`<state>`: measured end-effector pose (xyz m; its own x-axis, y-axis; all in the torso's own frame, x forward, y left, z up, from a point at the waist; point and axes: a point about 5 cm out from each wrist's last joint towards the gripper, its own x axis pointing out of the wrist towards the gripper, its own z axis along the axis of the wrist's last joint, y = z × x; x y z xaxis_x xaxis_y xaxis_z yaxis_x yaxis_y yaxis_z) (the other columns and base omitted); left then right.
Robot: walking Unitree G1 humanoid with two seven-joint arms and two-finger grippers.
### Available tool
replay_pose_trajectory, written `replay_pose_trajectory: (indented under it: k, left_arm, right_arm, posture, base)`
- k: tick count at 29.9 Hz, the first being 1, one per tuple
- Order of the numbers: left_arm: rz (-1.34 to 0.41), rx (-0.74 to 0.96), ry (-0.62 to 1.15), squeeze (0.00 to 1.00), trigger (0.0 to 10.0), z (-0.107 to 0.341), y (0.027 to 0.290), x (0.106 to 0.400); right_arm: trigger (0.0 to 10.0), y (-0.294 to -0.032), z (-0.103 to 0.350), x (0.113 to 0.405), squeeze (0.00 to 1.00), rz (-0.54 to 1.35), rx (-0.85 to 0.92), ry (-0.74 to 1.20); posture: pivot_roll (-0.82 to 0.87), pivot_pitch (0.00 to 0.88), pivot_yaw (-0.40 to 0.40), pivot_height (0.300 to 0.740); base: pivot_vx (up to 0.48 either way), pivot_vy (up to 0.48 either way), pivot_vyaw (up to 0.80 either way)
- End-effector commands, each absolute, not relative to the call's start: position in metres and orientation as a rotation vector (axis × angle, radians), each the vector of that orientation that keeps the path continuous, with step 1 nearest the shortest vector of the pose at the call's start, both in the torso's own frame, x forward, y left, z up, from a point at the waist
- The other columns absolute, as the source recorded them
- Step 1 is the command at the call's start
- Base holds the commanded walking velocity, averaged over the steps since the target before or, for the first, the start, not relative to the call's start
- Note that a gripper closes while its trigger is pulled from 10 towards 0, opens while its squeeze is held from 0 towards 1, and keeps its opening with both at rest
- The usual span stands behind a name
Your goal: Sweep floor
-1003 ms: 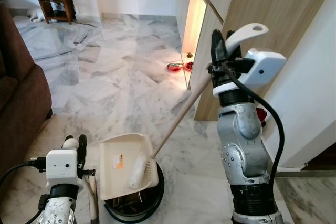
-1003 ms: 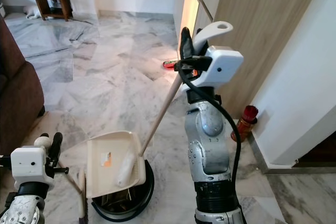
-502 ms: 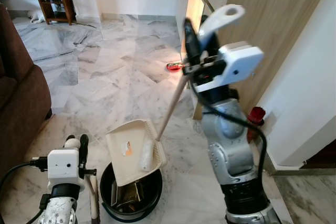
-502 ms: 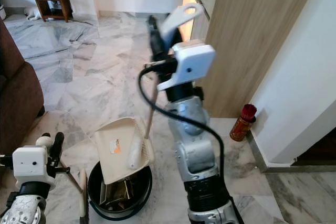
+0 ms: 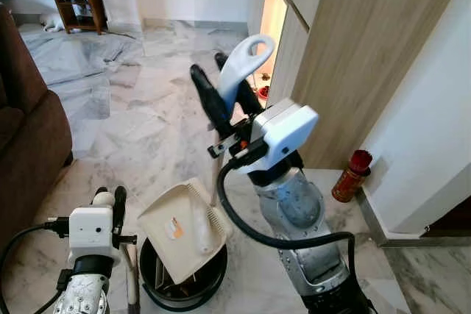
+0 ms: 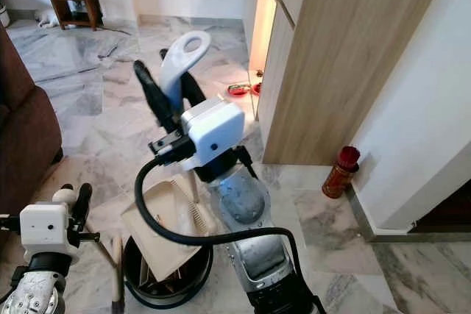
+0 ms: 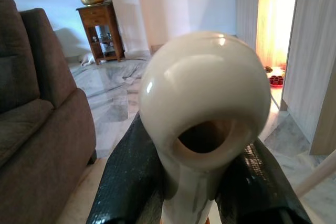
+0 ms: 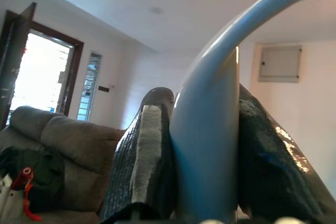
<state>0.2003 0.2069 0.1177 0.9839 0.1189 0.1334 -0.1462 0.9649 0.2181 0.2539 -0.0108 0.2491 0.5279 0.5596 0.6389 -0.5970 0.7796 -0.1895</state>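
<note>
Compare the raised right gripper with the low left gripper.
The right gripper is raised high, clamping the pale looped handle of the cream dustpan, which tilts over the round black bin. The left gripper sits low beside that bin, closed on a cream rounded handle end. Both have two black fingers and a white wrist housing.

The cream dustpan (image 5: 184,224) hangs tilted over the round black bin (image 5: 182,282), its toothed edge uppermost, a small orange label on its inner face. Its long pale handle (image 5: 217,178) rises steeply to a white looped grip (image 5: 241,65), clamped between the right gripper's (image 5: 222,86) black fingers (image 5: 206,97). The broom handle (image 5: 132,284) stands beside the bin, its rounded cream tip (image 7: 205,103) pinched in the left gripper (image 5: 109,198).
</note>
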Motion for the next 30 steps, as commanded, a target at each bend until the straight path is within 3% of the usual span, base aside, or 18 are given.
replay_pose_trajectory:
  k: [1, 30]
  left_arm:
    - [0.110, 0.262, -0.177, 0.00, 10.0, 0.126, 0.204, 0.203]
    - [0.086, 0.273, -0.182, 0.00, 10.0, 0.126, 0.200, 0.203]
  right_arm:
    - [10.0, -0.009, 0.267, 0.238, 0.00, 0.698, 0.042, -0.875]
    - [10.0, 0.012, 0.268, 0.209, 0.00, 0.739, -0.129, -1.002]
  posture:
    - [0.10, 0.000, -0.055, 0.740]
    - [0.10, 0.000, -0.061, 0.740]
  base:
    - [0.000, 0.000, 0.00]
    - [0.000, 0.000, 0.00]
